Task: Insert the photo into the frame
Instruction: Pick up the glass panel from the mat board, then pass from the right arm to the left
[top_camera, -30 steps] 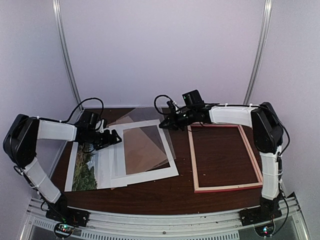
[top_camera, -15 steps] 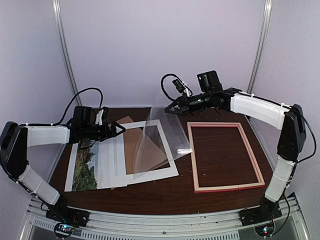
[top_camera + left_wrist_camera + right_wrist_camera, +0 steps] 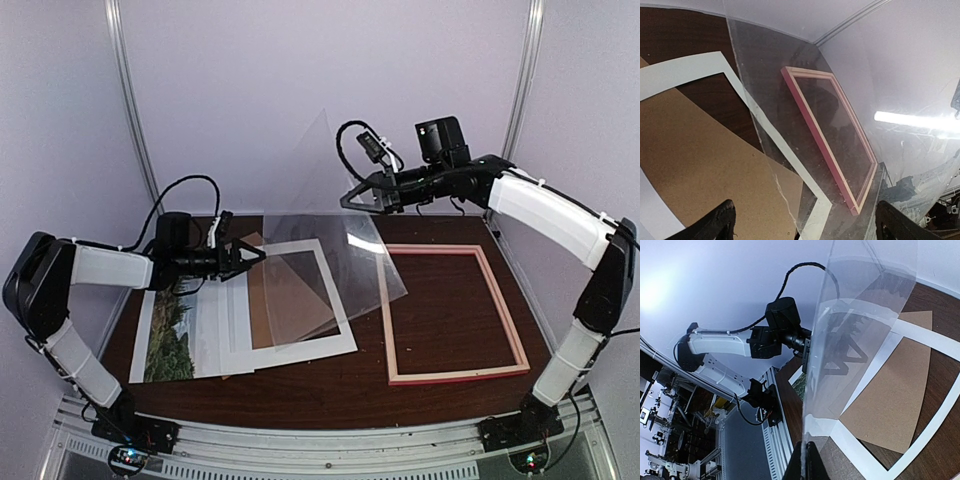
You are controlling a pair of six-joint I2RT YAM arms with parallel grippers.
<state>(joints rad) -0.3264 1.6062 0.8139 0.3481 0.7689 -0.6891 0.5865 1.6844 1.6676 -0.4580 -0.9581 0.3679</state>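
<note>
Right hand [image 3: 348, 199] pinching clear sheet [image 3: 330, 250], frame [image 3: 455, 375] lengthwise near-to-far

the right gripper [image 3: 350, 199] rose and shifted a little right, lifting the clear sheet [image 3: 325, 250] from flat on the white mat [image 3: 300, 346] to a steep tilt, its near part hanging low over the mat. the left gripper [image 3: 256, 257] lifted and moved right to the sheet's left edge, jaws spread.

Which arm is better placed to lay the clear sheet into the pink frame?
Right. The right gripper is shut on the clear sheet, which hangs tilted beside the frame. The left gripper is open, on the sheet's side away from the frame.
</note>
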